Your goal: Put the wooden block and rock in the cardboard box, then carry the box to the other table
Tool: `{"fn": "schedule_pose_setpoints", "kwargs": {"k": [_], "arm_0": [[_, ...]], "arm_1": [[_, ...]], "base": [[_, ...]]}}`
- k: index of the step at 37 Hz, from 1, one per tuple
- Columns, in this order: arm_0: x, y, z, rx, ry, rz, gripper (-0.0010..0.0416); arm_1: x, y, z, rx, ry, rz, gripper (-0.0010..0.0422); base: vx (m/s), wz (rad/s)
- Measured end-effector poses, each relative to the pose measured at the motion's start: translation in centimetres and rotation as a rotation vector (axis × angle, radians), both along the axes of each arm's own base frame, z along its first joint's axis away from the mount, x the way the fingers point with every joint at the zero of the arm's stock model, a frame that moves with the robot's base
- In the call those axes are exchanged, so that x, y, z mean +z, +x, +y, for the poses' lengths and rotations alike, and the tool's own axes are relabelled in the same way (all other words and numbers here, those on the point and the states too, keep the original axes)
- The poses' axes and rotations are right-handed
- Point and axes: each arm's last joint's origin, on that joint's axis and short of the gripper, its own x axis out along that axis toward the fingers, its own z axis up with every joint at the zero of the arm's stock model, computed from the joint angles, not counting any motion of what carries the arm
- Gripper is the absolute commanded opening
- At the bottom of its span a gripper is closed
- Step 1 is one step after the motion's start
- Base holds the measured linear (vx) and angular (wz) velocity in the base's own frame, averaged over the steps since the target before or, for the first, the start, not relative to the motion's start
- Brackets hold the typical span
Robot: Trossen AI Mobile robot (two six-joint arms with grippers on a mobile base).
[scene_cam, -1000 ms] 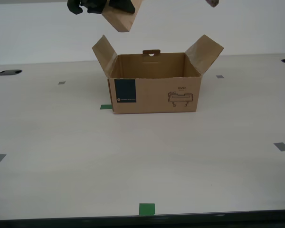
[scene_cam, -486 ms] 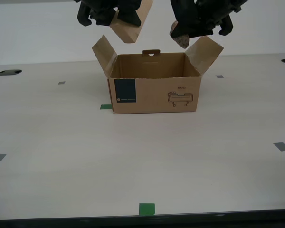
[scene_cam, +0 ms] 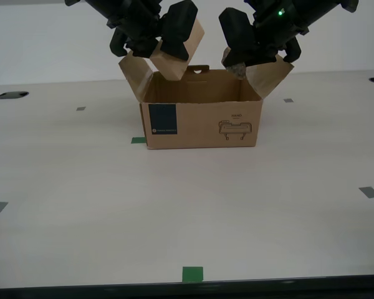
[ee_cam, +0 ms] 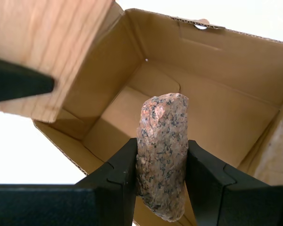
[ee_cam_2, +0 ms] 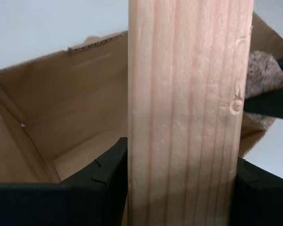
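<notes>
First wrist view: the rock (ee_cam: pixel 162 155) is seen clamped between the two black fingers (ee_cam: pixel 114 186) of the first claw (ee_cam: pixel 161 181), standing on end and reaching out past the fingertips. Directly beyond the claw lies the open inside of the cardboard box (ee_cam: pixel 212 113), its bare floor and walls showing behind the stone. Off to one side of the claw, the wooden block (ee_cam: pixel 47 52) is seen at the box's edge, with a dark finger of the other claw across it.

In the second wrist view the wooden block (ee_cam_2: pixel 188 113) is held fast in the second claw (ee_cam_2: pixel 181 188), one black finger (ee_cam_2: pixel 104 181) pressed against each long side, the grain running lengthwise away from the claw. Past the block the box interior (ee_cam_2: pixel 61 117) is seen, and just beside the block the rock (ee_cam_2: pixel 262 73) shows in the first claw's grip.

From the exterior view, the block (scene_cam: pixel 177 53) is seen tilted in the second claw (scene_cam: pixel 156 34) over the box's rim, near the raised side flap on that view's left. The rock (scene_cam: pixel 235 64) hangs from the first claw (scene_cam: pixel 252 40) just inside the flap on the exterior view's right. Both things are above the box's mouth and apart from each other. The cardboard box (scene_cam: pixel 202 118) rests on the pale worktop (scene_cam: pixel 187 205), its blue label and line drawing on the front wall. Grey and green tape marks (scene_cam: pixel 192 274) are scattered on the worktop.
</notes>
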Motion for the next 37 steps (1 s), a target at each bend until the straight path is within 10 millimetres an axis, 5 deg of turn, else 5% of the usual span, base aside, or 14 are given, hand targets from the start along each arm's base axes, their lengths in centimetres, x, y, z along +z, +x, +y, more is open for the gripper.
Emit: {"fn": "schedule_pose_setpoints", "kwargs": {"k": [29,37], "arm_0": [[1.3,0.3,0.2,-0.012,-0.002,0.021,0.0004],[1.3,0.4,0.1,-0.031,-0.018,0.014,0.0034]], "arm_1": [[0.0,0.0,-0.1,0.018,-0.013,0.025,0.0000],[0.0,0.0,-0.1,0.017,-0.013,0.025,0.0004]], "base": [[0.000,0.000],[0.000,0.000]]}}
